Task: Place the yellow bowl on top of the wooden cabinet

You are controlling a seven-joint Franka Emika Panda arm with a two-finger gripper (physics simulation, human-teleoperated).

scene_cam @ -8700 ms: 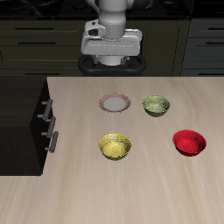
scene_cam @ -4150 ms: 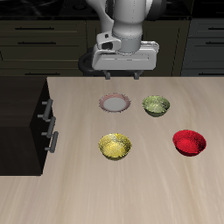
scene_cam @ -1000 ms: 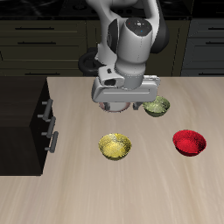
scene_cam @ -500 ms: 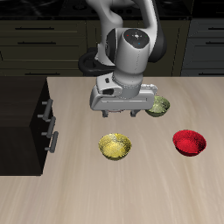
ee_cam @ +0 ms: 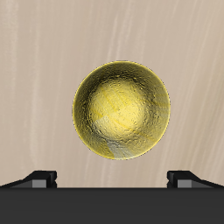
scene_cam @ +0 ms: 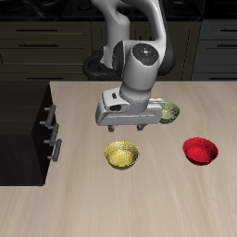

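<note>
end effector [scene_cam: 127, 127] spread wide, grasping nothing, hovering above small shiny bright-yellow round bowl [scene_cam: 121, 155], just behind it. yellow bowl upright on light wood table [scene_cam: 176, 208], toward front edge; wrist view has it whole [ee_cam: 121, 109], both fingertips [ee_cam: 40, 178] well apart, clear of rim. low dark brown-black wooden cabinet with three silver bar handles [scene_cam: 23, 130] sits at table edge, apart from bowl, top bare. dull olive-green bowl [scene_cam: 169, 112] partly behind arm; red bowl [scene_cam: 200, 150] beside yellow one.
</note>
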